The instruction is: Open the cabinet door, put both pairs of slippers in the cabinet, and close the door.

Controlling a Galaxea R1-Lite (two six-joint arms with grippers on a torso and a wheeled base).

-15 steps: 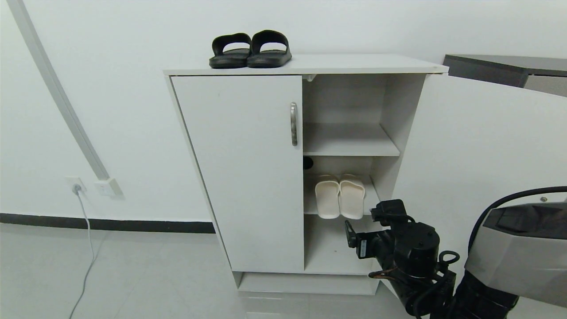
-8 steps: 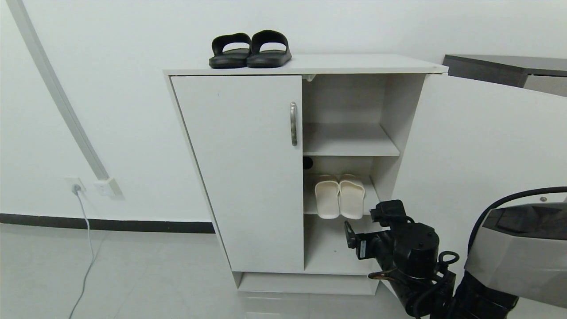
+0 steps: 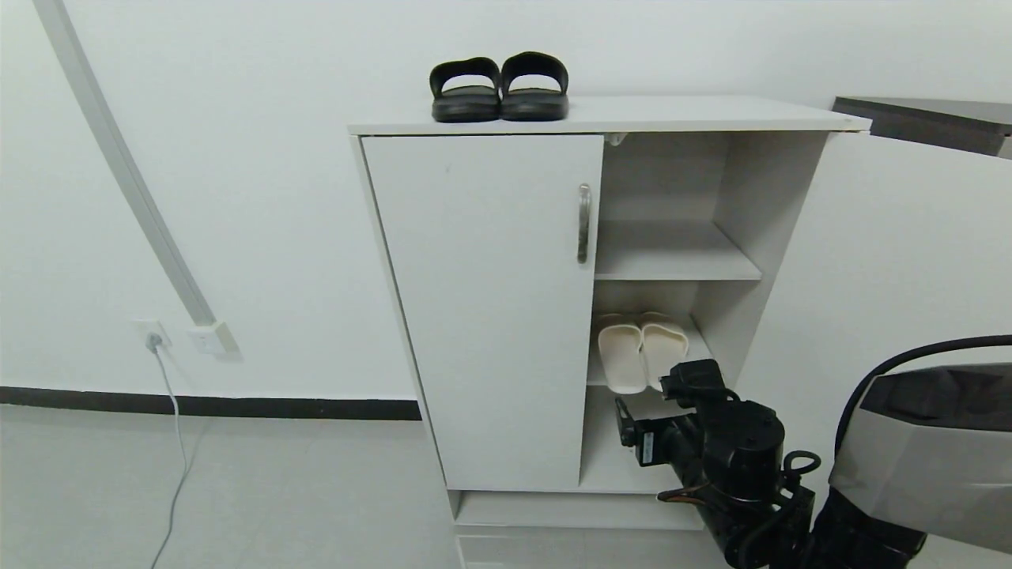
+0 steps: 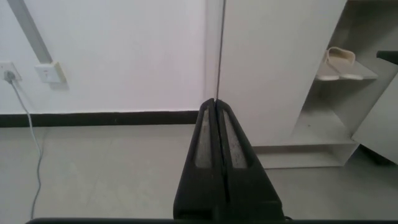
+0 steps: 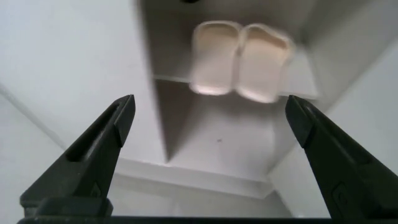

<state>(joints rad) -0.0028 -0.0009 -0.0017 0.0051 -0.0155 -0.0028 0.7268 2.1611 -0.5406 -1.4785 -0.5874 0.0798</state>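
A black pair of slippers (image 3: 500,88) stands on top of the white cabinet (image 3: 711,114). Its left door (image 3: 490,308) is closed and its right door (image 3: 893,261) is swung wide open. A white pair of slippers (image 3: 640,352) (image 4: 339,63) (image 5: 241,61) sits on the middle shelf. My right arm (image 3: 735,450) is low in front of the open half. My right gripper (image 5: 210,106) is open, holds nothing, and faces the white pair from a short way off. My left gripper (image 4: 215,106) is shut and holds nothing, pointing at the closed door's edge.
The upper shelf (image 3: 672,253) and bottom shelf (image 3: 624,466) are bare. A wall socket with a hanging cable (image 3: 154,341) is on the left, above open floor (image 3: 237,490). A grey-topped unit (image 3: 925,118) stands behind the open door.
The whole head picture has slid right, so the camera moved. The slippers and both doors stand as before.
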